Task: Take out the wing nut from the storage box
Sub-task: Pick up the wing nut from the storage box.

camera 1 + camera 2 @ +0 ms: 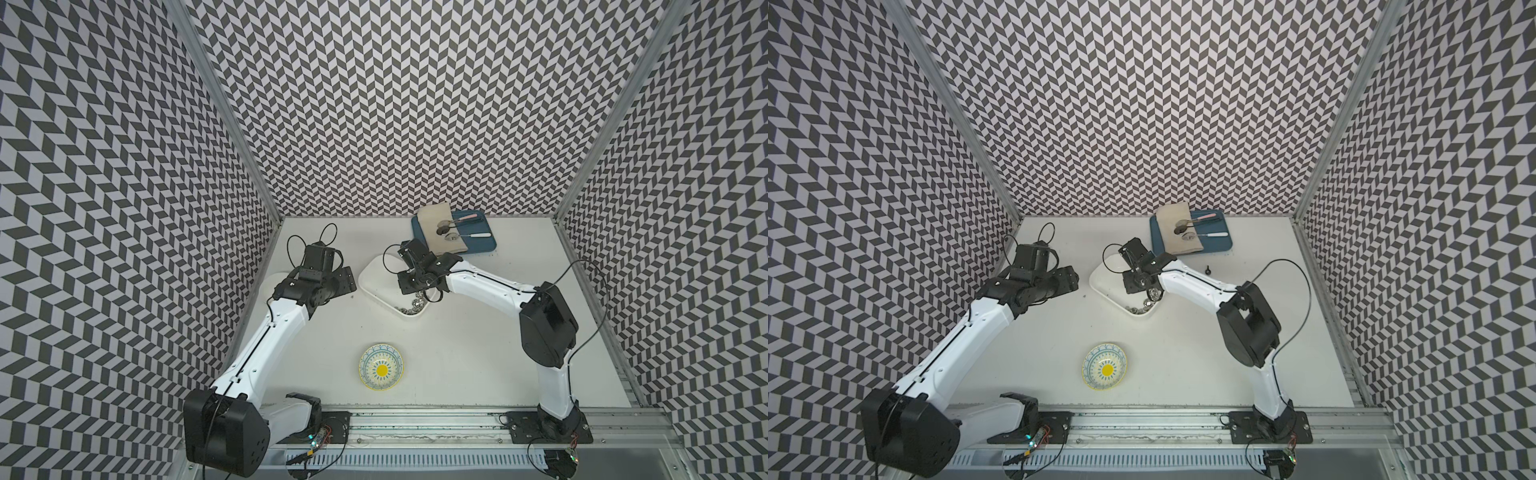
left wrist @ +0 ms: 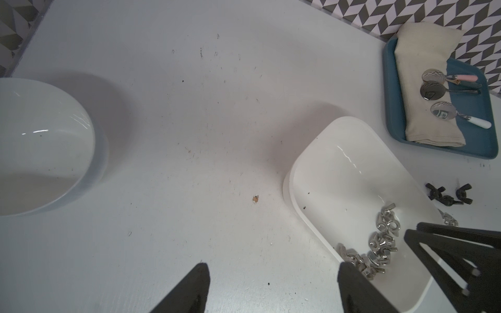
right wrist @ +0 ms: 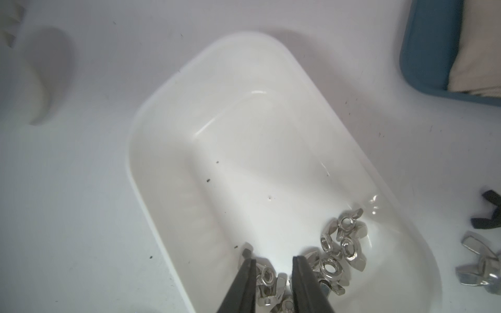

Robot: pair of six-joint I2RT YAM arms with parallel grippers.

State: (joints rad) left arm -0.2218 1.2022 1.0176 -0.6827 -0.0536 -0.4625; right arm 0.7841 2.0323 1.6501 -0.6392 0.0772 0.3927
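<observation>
Shows shiny wing nut (image 1: 415, 305) pile, lower-right corner of white rounded storage box (image 1: 376, 282), mid-frame; right gripper (image 3: 273, 261) narrowly parted, seemingly holding nothing; left gripper (image 2: 273, 268) wide, empty.

The glossy, smooth white plastic storage box (image 3: 244, 130) holds shiny metal wing nuts (image 3: 348, 248); the surface (image 3: 67, 203) looks matt and scuffed.

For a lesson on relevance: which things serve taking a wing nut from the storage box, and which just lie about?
In the job: white rectangular plastic storage box; silver metal wing nuts inside it; right gripper among them.
Lying about: round patterned bowl with yellow centre; flat blue tray holding beige cloth and spoons; round white bowl.
</observation>
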